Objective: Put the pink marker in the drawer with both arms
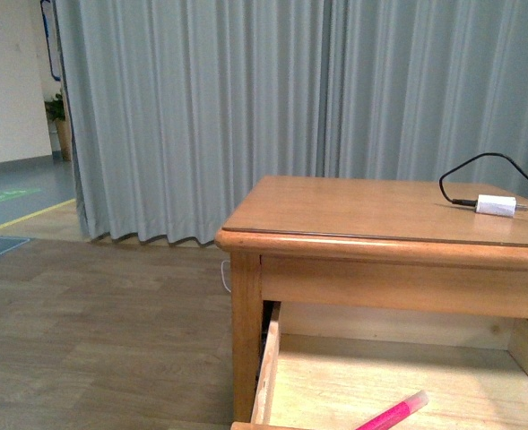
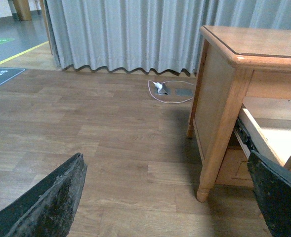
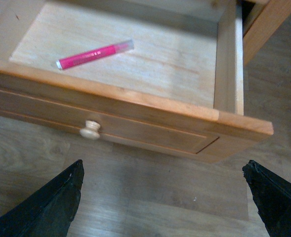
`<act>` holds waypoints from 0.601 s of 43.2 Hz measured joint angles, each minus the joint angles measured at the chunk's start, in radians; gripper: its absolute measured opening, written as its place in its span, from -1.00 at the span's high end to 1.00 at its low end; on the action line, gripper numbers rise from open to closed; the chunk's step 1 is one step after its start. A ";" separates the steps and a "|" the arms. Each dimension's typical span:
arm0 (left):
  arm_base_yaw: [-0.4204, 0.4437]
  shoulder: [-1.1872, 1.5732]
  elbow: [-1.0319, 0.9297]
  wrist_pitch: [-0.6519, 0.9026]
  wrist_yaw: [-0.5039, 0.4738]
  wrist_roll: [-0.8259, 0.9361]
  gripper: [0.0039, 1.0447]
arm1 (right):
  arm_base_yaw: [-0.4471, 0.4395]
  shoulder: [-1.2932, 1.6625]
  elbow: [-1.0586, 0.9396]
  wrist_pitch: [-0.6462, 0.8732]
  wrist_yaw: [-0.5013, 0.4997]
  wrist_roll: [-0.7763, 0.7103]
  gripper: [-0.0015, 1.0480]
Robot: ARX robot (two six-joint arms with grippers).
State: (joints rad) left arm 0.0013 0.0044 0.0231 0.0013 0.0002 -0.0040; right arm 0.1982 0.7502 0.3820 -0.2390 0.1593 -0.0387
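- The right gripper (image 3: 162, 167) is wide open and empty, with only bare floor between its two dark fingers.
- Just beyond it is the front panel of the drawer (image 3: 150, 129). The drawer is pulled well out of the cabinet (image 1: 246, 331).
- The knob (image 3: 90, 129) sits off the gripper's centre line, nearer one finger than the other.
- The marker (image 3: 93, 54) lies flat on the drawer's pale floor, past the front panel and close behind it, touching neither side wall.
- Its long axis runs nearly along the front panel with a slight slant, and the pale cap end points toward the back right corner.
- The left gripper (image 2: 166, 157) is also wide open and holds nothing. It hangs over the floor off the cabinet's left side, with the drawer's left front corner near one finger.
- The right arm is therefore the nearer one and faces the panel squarely.
- With the marker already inside, the open drawer looks like what is left to deal with, so the next move probably turns on panel and gripper rather than on the marker.
- Nothing stands between the right gripper and the panel.
- A white plug (image 1: 495, 204) with a black cable lies near the right edge of the cabinet top, clear of the drawer.
- A thin cable (image 2: 167, 91) loops on the floor by the curtain (image 1: 201, 107), well apart from both arms.
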 joint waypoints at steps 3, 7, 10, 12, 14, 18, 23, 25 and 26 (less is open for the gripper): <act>0.000 0.000 0.000 0.000 0.000 0.000 -0.89 | -0.048 0.081 -0.022 0.063 -0.050 -0.018 -0.84; 0.000 0.000 0.000 0.000 0.000 0.000 -0.89 | -0.082 0.189 -0.041 0.154 -0.076 -0.030 -0.84; 0.000 0.000 0.000 0.000 0.000 0.000 -0.89 | -0.092 0.292 -0.047 0.259 -0.084 -0.027 -0.84; 0.000 0.000 0.000 0.000 0.000 0.000 -0.89 | -0.091 0.368 -0.047 0.341 -0.090 -0.024 -0.84; 0.000 0.000 0.000 0.000 0.000 0.000 -0.89 | -0.085 0.428 -0.048 0.414 -0.095 -0.023 -0.84; 0.000 0.000 0.000 0.000 0.000 0.000 -0.89 | -0.069 0.587 -0.048 0.599 -0.100 -0.014 -0.84; 0.000 0.000 0.000 0.000 0.000 0.000 -0.89 | -0.067 0.758 -0.044 0.782 -0.082 0.000 -0.84; 0.000 0.000 0.000 0.000 0.000 0.000 -0.89 | -0.071 0.812 -0.032 0.838 -0.072 0.006 -0.84; 0.000 0.000 0.000 0.000 0.000 0.000 -0.89 | -0.072 0.836 -0.026 0.863 -0.068 0.010 -0.84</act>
State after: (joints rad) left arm 0.0013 0.0044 0.0231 0.0010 0.0002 -0.0040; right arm 0.1261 1.5860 0.3565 0.6243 0.0917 -0.0284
